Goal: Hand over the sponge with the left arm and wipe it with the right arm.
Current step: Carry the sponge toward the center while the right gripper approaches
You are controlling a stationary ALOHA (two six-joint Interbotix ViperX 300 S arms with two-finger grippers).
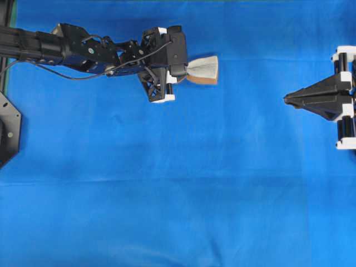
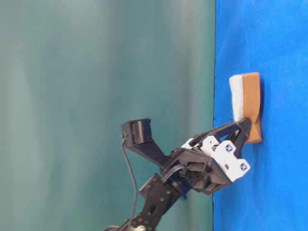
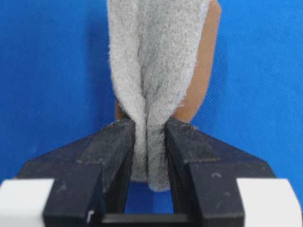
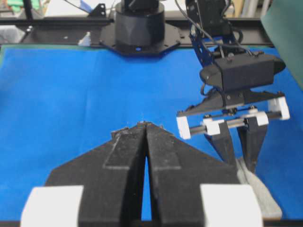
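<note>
No brand, no label, no readable writing on anything I can see here.

Overhead, starting at the upper left of the frame: my left arm (image 1: pixel 72 50) reaches in from the left edge and stretches rightward across the blue cloth (image 1: pixel 178 189), cable looping along it, wrist camera housing on top. At its tip my left gripper (image 1: pixel 186 70) is clamped on the sponge (image 1: pixel 203 69), which sticks out to the right, just right of centre in the upper part of the frame. Well apart, at the right edge around mid-height, my right gripper (image 1: pixel 288 99) points left toward it, fingers pressed together into one sharp tip.

Table-level view: the left gripper (image 2: pixel 243 127) angles in from the lower middle, and the sponge (image 2: pixel 248 103) sits at the right, orange-brown layer showing beside the pale face.

Left wrist view: my fingers (image 3: pixel 111 151) pinch the sponge (image 3: pixel 154 71) hard, the grey fibre face creased into a fold between them, the orange-brown layer peeking at the right.

Right wrist view: my right gripper (image 4: pixel 145 126) is in the lower centre, fingers meeting at the tips, nothing between them. To the right, the left gripper (image 4: pixel 240 156) hangs with the sponge (image 4: pixel 258 196) at the lower right corner.
</note>
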